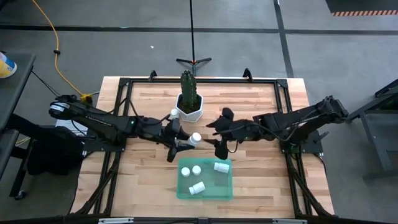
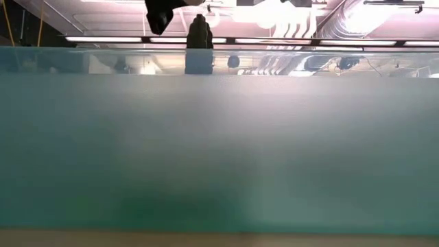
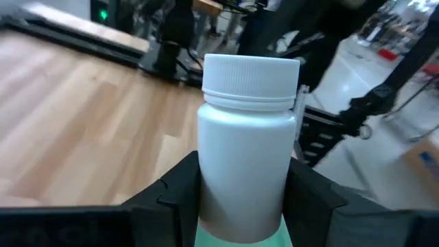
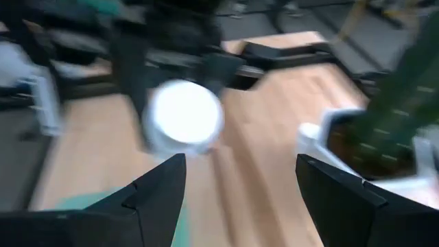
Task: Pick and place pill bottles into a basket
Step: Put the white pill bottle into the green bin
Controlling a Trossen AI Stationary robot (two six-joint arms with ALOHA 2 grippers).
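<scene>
My left gripper (image 1: pixel 185 142) is shut on a white pill bottle (image 1: pixel 195 138) and holds it in the air just beyond the far edge of the green basket (image 1: pixel 227 186). The bottle fills the left wrist view (image 3: pixel 247 137). Its white cap (image 4: pixel 185 116) faces my right gripper (image 1: pixel 215 138), which stands open a short way to the right with nothing between its fingers (image 4: pixel 161 192). Several more pill bottles (image 1: pixel 198 187) are in the basket, some upright and some on their sides. The basket's green wall (image 2: pixel 219 137) blocks most of the low view. My left gripper pinches the bottle's body (image 3: pixel 206 199) between its two fingers, below the cap and toward the bottom end. The fingers come nearly level from the table's left. The bottle is lifted clear, with its cap end (image 3: pixel 250 72) sticking out past the fingertips toward the table's right.
A white hexagonal pot with a green cactus (image 1: pixel 189 102) stands at the far middle of the table. A small white cylinder (image 1: pixel 174 114) is at its left side. Bare wood lies to the left and right of the basket.
</scene>
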